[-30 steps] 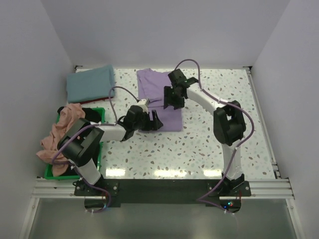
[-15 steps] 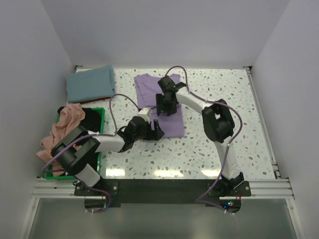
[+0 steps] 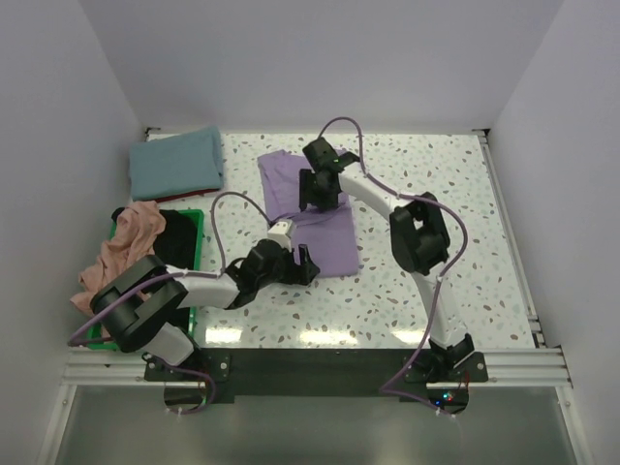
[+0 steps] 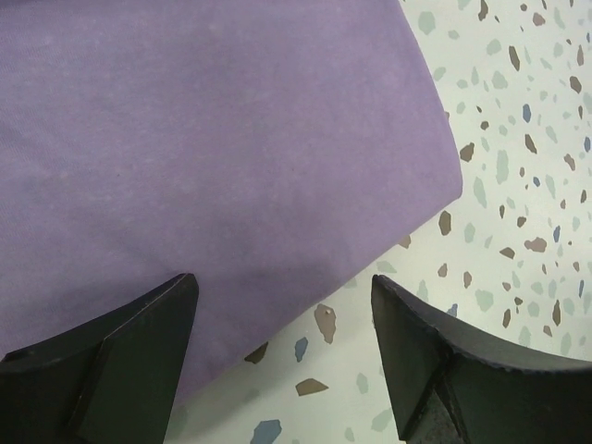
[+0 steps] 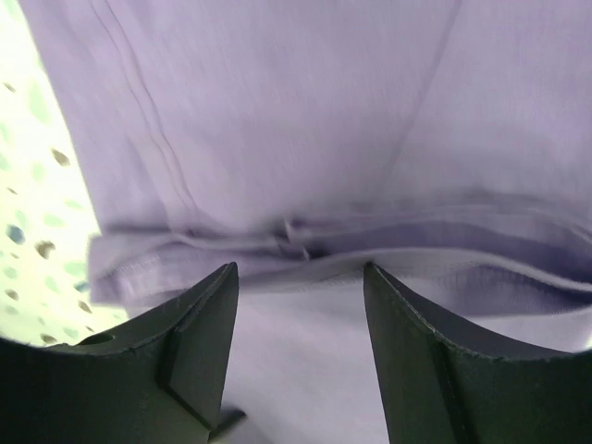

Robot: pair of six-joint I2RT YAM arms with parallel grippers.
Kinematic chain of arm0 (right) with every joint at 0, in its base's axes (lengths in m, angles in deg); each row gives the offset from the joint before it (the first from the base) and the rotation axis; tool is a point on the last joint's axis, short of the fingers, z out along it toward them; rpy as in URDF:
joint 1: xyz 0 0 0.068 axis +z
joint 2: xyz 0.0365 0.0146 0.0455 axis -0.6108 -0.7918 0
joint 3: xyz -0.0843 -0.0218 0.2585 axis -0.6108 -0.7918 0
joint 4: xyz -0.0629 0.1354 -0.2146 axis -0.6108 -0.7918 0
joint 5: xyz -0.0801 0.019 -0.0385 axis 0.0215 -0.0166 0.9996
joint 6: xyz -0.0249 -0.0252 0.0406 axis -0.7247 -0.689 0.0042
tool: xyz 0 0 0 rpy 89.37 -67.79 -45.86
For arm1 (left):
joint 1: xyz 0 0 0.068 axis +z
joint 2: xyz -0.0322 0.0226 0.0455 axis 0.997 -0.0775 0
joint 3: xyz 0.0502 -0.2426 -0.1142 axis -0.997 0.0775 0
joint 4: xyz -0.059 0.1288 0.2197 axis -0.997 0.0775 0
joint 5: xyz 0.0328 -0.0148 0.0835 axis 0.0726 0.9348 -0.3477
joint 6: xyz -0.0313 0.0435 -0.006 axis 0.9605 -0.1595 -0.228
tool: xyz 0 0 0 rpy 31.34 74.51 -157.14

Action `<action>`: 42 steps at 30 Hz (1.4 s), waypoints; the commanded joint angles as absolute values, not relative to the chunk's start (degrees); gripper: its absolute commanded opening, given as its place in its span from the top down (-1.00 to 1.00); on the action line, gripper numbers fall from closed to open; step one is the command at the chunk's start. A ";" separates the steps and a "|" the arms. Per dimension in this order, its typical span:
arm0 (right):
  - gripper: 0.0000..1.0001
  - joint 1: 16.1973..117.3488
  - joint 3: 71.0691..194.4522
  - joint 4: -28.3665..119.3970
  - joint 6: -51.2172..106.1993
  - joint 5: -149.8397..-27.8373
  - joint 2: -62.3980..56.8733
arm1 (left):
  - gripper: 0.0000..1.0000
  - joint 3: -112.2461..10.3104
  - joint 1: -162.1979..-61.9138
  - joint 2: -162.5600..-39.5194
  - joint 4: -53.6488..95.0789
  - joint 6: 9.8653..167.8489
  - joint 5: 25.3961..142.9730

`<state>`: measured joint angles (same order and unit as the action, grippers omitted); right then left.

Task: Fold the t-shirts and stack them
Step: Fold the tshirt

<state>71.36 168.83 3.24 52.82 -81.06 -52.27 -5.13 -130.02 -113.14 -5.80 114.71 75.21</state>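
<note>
The left gripper (image 4: pixel 282 301) has its two fingers spread apart, holding nothing. It straddles the near edge of the lavender shirt (image 4: pixel 203 139), one finger over the cloth and the other over the bare speckled table (image 4: pixel 518 139). Whether the tips touch down cannot be told. In the top view this gripper (image 3: pixel 301 263) sits at the shirt's near left corner.

The right gripper (image 5: pixel 301 277) is also parted and empty, poised over a bunched ridge of folds (a hem or seam, by the stitching) across the same shirt (image 5: pixel 277 111). From above it (image 3: pixel 320 194) is over the shirt's far half.

There are five shirts in all. The lavender shirt (image 3: pixel 334 242) lies flat mid-table, nearer the far edge. One teal shirt (image 3: pixel 176 162) lies folded in the far left corner, on top of a red one. One salmon pink shirt (image 3: pixel 121 257) is draped over the single green bin (image 3: pixel 200 232) at the left edge, and one black shirt (image 3: pixel 174 237) lies inside it.
</note>
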 commanded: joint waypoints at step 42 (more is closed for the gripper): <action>-0.21 80.36 152.83 7.71 56.71 -84.27 -41.91 | -0.64 -4.56 -144.35 -104.38 10.08 114.63 68.01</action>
<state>80.69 149.68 7.09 55.92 -84.14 -40.11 -6.26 -142.79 -102.91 15.33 115.93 67.15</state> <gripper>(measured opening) 0.604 0.818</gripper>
